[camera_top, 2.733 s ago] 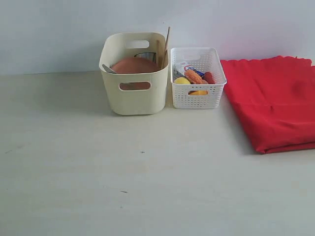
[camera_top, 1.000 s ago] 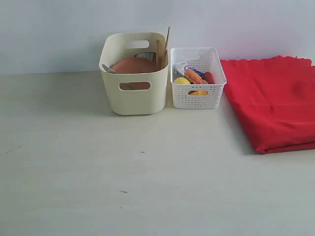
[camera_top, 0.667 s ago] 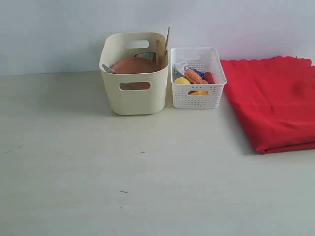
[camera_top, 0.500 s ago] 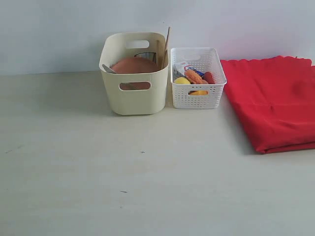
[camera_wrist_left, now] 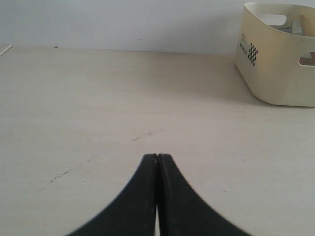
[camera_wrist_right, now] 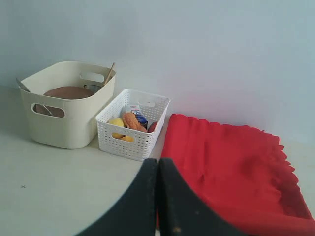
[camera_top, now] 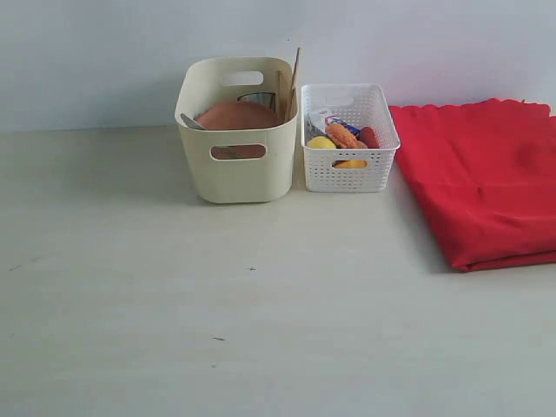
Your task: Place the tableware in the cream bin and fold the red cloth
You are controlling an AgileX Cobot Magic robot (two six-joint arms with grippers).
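The cream bin [camera_top: 236,165] stands at the back of the table and holds the brown plate [camera_top: 236,115], a steel cup [camera_top: 257,99], a utensil handle [camera_top: 192,122] and upright chopsticks [camera_top: 294,80]. The bowl is hidden. The red cloth [camera_top: 483,182] lies folded at the right, its scalloped edge toward the wall. Neither arm appears in the exterior view. My left gripper [camera_wrist_left: 157,157] is shut and empty above bare table, with the cream bin [camera_wrist_left: 275,59] well ahead of it. My right gripper [camera_wrist_right: 158,161] is shut and empty above the table beside the red cloth [camera_wrist_right: 231,167].
A white perforated basket [camera_top: 349,165] with food, including a lemon, stands just right of the cream bin, between it and the cloth. The pale wooden table [camera_top: 217,313] stretches wide in front of both bins. A light wall rises behind them.
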